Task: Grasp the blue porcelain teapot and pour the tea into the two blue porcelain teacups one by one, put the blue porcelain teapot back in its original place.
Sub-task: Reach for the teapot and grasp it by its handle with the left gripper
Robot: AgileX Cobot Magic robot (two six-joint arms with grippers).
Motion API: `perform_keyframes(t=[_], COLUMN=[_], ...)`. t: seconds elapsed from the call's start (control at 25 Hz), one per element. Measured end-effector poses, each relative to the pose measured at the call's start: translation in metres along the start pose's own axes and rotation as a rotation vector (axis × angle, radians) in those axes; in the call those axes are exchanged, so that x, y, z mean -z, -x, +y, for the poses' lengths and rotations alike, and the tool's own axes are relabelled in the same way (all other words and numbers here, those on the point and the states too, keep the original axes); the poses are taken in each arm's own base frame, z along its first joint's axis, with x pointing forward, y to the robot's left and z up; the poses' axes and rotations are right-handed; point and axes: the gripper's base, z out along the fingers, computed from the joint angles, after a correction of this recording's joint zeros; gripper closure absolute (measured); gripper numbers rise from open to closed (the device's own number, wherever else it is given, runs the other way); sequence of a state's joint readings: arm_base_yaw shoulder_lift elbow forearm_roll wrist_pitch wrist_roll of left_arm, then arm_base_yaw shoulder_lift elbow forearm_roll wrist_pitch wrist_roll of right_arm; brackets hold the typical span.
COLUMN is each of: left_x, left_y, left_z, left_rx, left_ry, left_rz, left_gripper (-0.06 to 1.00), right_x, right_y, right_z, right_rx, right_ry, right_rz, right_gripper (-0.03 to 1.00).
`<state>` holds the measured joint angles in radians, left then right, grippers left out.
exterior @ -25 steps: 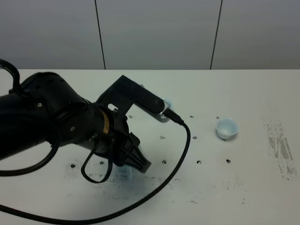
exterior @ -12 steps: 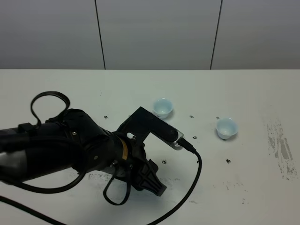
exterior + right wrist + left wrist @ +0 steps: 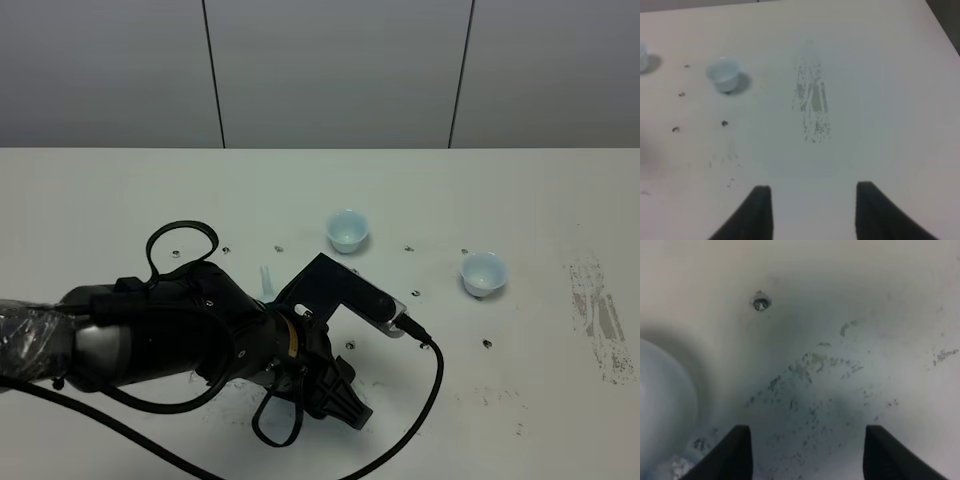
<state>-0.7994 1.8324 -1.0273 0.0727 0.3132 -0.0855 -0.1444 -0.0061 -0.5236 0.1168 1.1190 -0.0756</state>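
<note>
The scuffed white counter [image 3: 560, 200] carries everything; the bulky black left arm [image 3: 170, 340] hangs low over its near-left part, left fingers [image 3: 737, 455] apart over bare surface; the round pale blue-white porcelain teapot [image 3: 660, 405] sits just beside one finger; the right fingers [image 3: 760, 215] are likewise apart; one small pale blue handleless teacup [image 3: 348, 229] stands mid-counter, its twin [image 3: 483, 272] further right.
</note>
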Motion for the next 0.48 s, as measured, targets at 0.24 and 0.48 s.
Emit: perform_keyframes(t=[0.24, 0.48], left_x=[-0.002, -0.001], left_y=[-0.005, -0.012], left_z=[0.003, 0.007], left_rx=[-0.059, -0.119], left_ry=[0.032, 0.065], left_rz=[0.053, 0.132], left_gripper=[0.39, 0.39], right_x=[0.000, 0.000], right_y=[0.000, 0.000], right_z=[0.000, 0.000], right_rx=[0.000, 0.000], right_ry=[0.000, 0.000], right_rz=[0.000, 0.000], right_gripper=[0.57, 0.57])
